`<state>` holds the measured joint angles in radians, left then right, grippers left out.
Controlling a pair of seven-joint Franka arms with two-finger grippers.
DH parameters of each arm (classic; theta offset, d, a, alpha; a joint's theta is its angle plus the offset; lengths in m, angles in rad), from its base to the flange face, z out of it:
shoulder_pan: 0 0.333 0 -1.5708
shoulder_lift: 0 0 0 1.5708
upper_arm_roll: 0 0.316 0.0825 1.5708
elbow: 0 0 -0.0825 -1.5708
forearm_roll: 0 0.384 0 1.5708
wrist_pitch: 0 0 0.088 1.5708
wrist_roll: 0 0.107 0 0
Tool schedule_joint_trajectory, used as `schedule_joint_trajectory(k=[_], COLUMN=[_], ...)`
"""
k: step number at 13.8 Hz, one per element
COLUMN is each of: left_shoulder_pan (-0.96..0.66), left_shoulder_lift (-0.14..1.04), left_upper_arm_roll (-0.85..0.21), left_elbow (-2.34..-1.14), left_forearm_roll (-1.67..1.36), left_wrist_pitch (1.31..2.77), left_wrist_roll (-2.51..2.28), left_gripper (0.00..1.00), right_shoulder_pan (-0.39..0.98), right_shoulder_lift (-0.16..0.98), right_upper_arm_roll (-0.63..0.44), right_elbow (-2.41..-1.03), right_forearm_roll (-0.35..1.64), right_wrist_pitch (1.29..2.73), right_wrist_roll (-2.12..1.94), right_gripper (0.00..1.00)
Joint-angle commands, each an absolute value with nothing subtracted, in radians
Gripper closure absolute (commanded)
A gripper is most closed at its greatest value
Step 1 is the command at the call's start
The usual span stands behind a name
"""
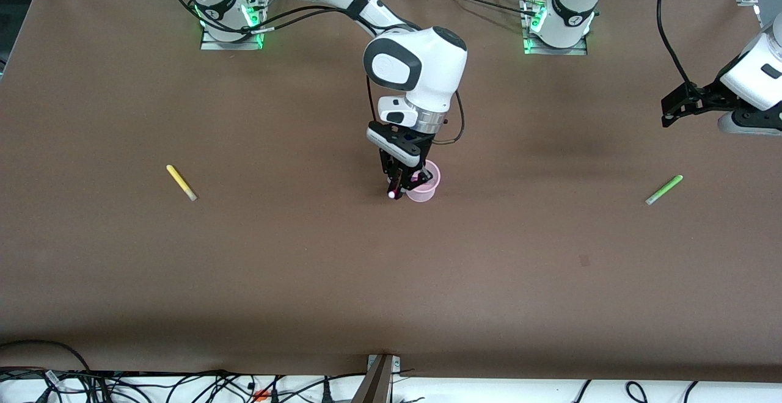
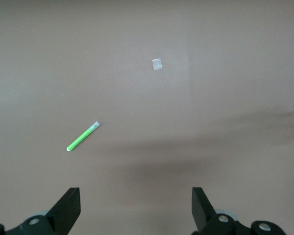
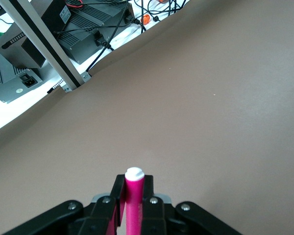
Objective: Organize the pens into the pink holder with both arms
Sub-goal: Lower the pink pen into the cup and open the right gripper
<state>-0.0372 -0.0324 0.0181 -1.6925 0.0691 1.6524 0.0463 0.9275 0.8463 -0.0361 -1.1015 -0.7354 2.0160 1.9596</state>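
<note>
While the left gripper (image 2: 135, 210) waits spread wide over bare brown tabletop (image 1: 391, 281) w/ the slim light green pen (image 1: 664, 190) lying flat, the right gripper (image 1: 400, 184) pinches the magenta-pink pen (image 3: 134, 198). It hangs over the rim of the translucent round pink holder (image 1: 423, 190) mid-table, pen's long axis tilted, white tip toward the front camera.

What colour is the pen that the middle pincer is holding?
Magenta-pink with a white tip; the pen in the right pincer shows best in the right wrist view.

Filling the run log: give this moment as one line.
right gripper: shut on pink pen, at cup | left gripper: open, waiting over table | yellow pen, green pen: on table
</note>
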Motion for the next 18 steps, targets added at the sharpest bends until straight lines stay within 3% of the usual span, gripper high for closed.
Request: schedule_joint_trajectory(k=[1, 6, 15, 16, 18], left_shoulder_pan=[-0.041, -0.041, -0.041, -0.041, -0.041], left_shoulder_lift=[-0.017, -0.018, -0.017, -0.018, -0.017], left_upper_arm_roll=[0.023, 0.023, 0.021, 0.021, 0.021], left_elbow=[-1.658, -1.657, -1.647, -1.647, -1.647], left_forearm_roll=[0.058, 0.057, 0.048, 0.048, 0.048], left_wrist_pitch=[1.620, 1.608, 1.594, 1.594, 1.594], left_wrist_roll=[0.041, 0.043, 0.043, 0.043, 0.043], left_gripper=[0.00, 0.00, 0.00, 0.00, 0.00], right_shoulder_pan=[0.956, 1.018, 1.051, 1.052, 1.054], right_shoulder_lift=[0.854, 0.894, 0.910, 0.910, 0.907], right_upper_arm_roll=[-0.054, -0.115, -0.117, -0.117, -0.117], right_elbow=[-1.089, -1.092, -1.095, -1.095, -1.094], right_forearm_roll=[-0.758, -0.795, -0.796, -0.796, -0.795], right_wrist_pitch=[1.999, 1.999, 1.999, 1.999, 1.996], right_wrist_roll=[1.965, 1.967, 1.963, 1.962, 1.951], right_gripper=[1.00, 1.00, 0.96, 0.91, 0.68])
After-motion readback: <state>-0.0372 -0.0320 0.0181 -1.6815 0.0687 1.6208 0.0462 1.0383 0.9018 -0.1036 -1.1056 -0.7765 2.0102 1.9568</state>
